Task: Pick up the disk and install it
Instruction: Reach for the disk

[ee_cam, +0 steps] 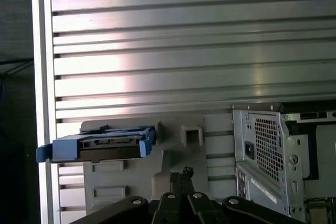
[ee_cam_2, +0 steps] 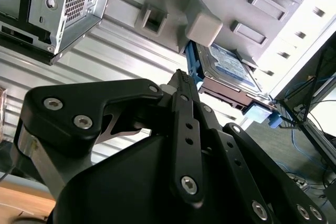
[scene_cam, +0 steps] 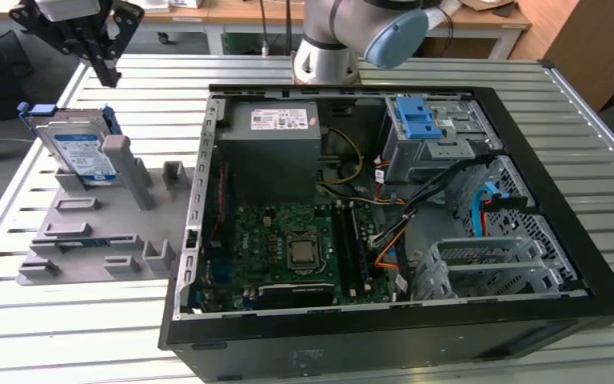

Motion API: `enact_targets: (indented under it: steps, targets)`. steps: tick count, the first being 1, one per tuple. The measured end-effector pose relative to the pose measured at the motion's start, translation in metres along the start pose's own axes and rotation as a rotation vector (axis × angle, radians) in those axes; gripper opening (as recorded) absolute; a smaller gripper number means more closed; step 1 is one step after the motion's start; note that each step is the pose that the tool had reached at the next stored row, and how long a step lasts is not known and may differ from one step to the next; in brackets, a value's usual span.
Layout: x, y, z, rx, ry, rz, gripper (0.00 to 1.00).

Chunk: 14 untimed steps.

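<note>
The pick-up is judged to be still to be done: the gripper (scene_cam: 105,77) is being held closed and empty, the disk (scene_cam: 81,150) being kept upright in the grey fixture (scene_cam: 93,232) below it, untouched. Opening of the jaws and a descent are likely being called for.

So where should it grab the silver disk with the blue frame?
Probably from above, pinching its flat faces near the top edge. The silver-grey rectangular disk in a blue plastic frame stands on edge in the grey plastic holder, posts crowding its lower part.

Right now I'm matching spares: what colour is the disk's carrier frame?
Blue; the carrier frame shows best in the first wrist view.
</note>
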<state>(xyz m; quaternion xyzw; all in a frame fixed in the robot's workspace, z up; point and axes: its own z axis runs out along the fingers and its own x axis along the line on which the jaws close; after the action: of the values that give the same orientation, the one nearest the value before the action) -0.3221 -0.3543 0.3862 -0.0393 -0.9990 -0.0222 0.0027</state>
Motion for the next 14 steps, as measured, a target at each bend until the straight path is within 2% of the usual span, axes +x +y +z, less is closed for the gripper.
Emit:
enact_targets:
  steps: [14]
  targets:
    - [0.0209, 0.0012, 0.0015, 0.0000, 0.0000, 0.000, 0.11]
